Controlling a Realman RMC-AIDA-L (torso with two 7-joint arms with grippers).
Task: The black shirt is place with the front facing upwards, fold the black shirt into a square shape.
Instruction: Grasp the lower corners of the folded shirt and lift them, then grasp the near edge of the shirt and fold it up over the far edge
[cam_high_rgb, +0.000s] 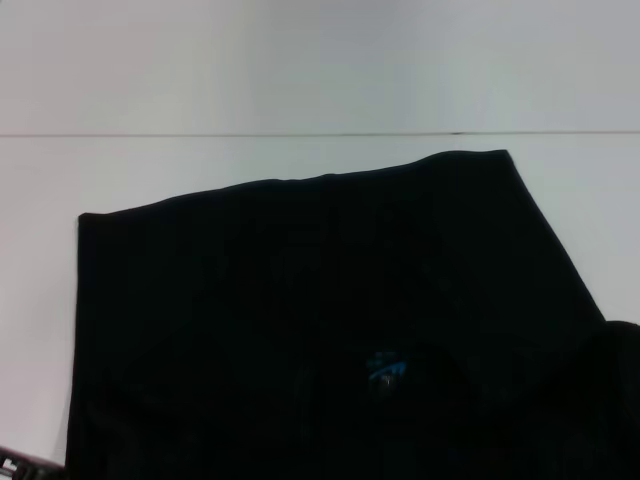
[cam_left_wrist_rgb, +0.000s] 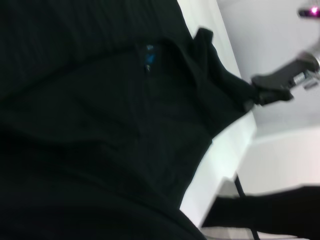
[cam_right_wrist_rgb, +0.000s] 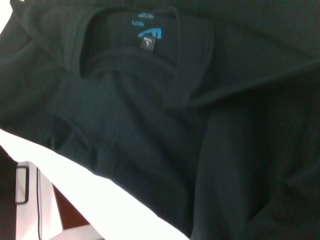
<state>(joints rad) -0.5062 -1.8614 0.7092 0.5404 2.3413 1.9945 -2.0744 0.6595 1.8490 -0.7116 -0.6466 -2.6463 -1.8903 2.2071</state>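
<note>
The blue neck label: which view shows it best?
The right wrist view: the blue neck label sits large inside the black shirt collar. The head view and left wrist view show only a small blue smudge.

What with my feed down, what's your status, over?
Right gripper clamped on a corner of the black shirt, corner raised. Left gripper unseen. Nothing blocking.

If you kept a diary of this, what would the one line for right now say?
black shirt: spread on white table, partly folded | blue neck label: showing | right gripper: pinching shirt edge, lifted | left gripper: unseen
</note>
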